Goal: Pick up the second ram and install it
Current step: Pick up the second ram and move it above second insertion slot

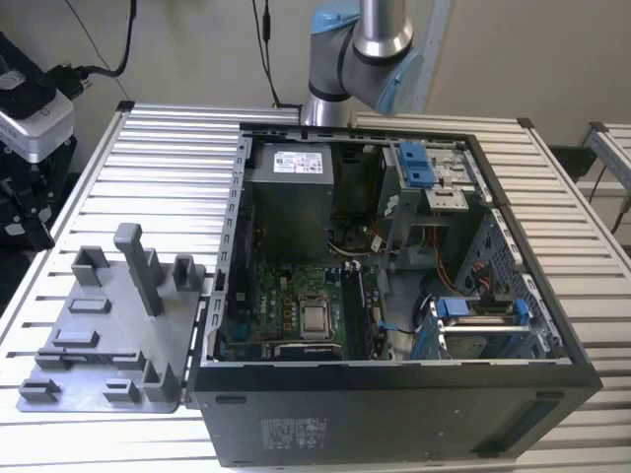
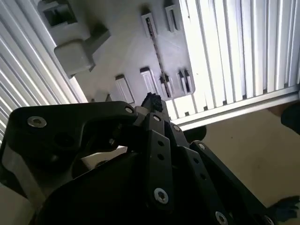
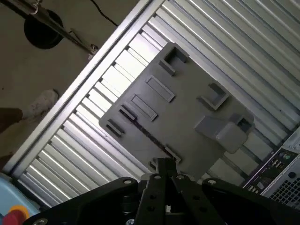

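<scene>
Second ram: where was it at that moment?

— I could not place the second ram for certain. In the first wrist view a thin dark strip [image 3: 145, 131] ran along one slot of the grey fixture [image 3: 187, 103], between small brackets. Whether that strip was the stick seen on edge, I could not tell.

And the end effector?

— The end effector [image 3: 165, 165] hung above the fixture, well apart from it. Its fingertips were drawn together in both wrist views, and I could make out nothing gripped between them.

What stood around the fixture?

— The fixture lay flat on the slatted table [image 1: 168, 158], with a tall post [image 1: 133, 261] upright on it. Just beside the fixture, on the exterior view's right of it, stood the open computer case [image 1: 394, 419]. The green motherboard [image 1: 286, 296] lay inside the case. The arm [image 1: 360, 44] rose behind the case, well apart from the fixture.
</scene>
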Tool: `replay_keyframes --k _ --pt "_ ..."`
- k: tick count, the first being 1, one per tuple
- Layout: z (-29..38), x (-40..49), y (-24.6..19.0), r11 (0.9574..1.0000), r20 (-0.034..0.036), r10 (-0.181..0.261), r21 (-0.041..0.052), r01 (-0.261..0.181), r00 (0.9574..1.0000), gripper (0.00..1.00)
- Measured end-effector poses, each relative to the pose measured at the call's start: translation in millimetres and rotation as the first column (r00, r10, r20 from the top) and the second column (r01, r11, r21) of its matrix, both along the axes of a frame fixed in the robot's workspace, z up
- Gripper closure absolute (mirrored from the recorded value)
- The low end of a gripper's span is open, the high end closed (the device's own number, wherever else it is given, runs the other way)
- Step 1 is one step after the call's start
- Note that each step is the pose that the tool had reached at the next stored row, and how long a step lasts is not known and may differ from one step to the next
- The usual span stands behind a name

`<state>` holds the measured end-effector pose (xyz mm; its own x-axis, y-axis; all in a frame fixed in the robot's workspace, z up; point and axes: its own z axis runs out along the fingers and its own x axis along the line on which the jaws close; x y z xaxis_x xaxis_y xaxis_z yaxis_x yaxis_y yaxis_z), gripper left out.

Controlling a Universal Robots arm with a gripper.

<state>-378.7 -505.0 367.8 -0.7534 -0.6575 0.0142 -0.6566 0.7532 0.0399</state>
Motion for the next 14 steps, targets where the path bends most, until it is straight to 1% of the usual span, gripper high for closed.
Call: replay_keyframes --k 2,4,6,8,11,14 --pt "-0.4 0.0 0.0 0.9993 0.0001 0.036 0.0001 -0.036 0.9993 0.89" --pt "-0.7 0.0 0.0 0.9973 0.0000 0.074 0.0000 -0.074 0.9973 0.89" --pt "-1.1 0.0 0.0 0.9940 0.0000 0.110 0.0000 -0.110 0.9940 0.89" --pt "-1.6 0.0 0.0 0.9894 0.0001 0.145 0.0000 -0.145 0.9894 0.89" --pt "-2.2 0.0 0.0 0.9799 0.0001 0.200 0.0000 -0.200 0.9799 0.89" --pt "-3.1 0.0 0.0 0.9678 0.0003 0.252 -0.0001 -0.252 0.9678 0.89"
